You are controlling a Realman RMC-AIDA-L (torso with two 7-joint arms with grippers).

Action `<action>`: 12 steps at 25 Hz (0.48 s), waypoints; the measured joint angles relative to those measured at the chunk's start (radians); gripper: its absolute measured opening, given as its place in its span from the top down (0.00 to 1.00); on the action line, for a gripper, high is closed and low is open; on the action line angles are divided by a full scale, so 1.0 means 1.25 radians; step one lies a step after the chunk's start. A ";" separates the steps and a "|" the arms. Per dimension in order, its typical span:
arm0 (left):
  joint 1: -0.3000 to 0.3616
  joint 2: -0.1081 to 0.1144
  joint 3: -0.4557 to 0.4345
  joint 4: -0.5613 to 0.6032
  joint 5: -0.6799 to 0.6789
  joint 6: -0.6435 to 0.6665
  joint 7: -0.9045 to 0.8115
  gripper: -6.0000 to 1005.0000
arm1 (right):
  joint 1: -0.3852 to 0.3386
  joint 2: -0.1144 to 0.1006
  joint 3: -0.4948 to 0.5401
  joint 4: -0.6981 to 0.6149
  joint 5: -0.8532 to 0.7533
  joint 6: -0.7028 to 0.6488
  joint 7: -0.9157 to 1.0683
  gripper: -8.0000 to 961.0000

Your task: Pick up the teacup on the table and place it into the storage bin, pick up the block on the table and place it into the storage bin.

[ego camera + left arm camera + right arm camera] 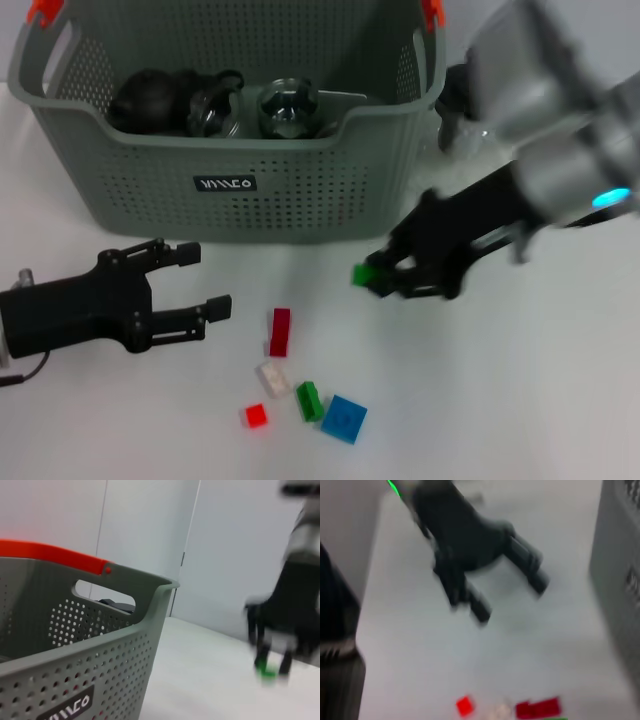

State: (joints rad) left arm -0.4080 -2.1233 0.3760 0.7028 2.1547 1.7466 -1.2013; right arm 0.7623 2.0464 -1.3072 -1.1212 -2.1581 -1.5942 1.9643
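Loose blocks [300, 385] lie nearest. A green block [363, 274] is clamped in the right claw [385, 276]; it should be lifted above the storage bin [230, 190] rim before release. The left claw [190, 285] is spread apart.

Storage bin [240, 190]: far rim cut by head view's top edge; contents dark, only partly identifiable. Right gripper [385, 272] motion-blurred, fingers hiding most of green block [362, 274]. Left gripper [507, 587] smeared in right wrist view. Left arm cut at frame edge.
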 joint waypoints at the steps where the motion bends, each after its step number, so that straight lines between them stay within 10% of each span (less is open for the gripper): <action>1: -0.001 0.000 0.000 0.000 0.000 0.001 0.000 0.15 | -0.006 -0.001 0.038 -0.041 0.000 -0.040 0.012 0.78; 7: -0.007 0.003 0.000 0.000 -0.001 0.008 -0.002 0.15 | 0.043 -0.009 0.322 -0.273 0.089 -0.277 0.167 0.78; 12: -0.015 0.005 0.000 -0.003 -0.001 0.010 -0.003 0.15 | 0.160 -0.066 0.406 -0.241 0.144 -0.222 0.296 0.78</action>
State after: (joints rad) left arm -0.4262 -2.1174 0.3763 0.6991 2.1535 1.7586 -1.2055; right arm 0.9623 1.9637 -0.7999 -1.4222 -1.9782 -1.8712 2.3345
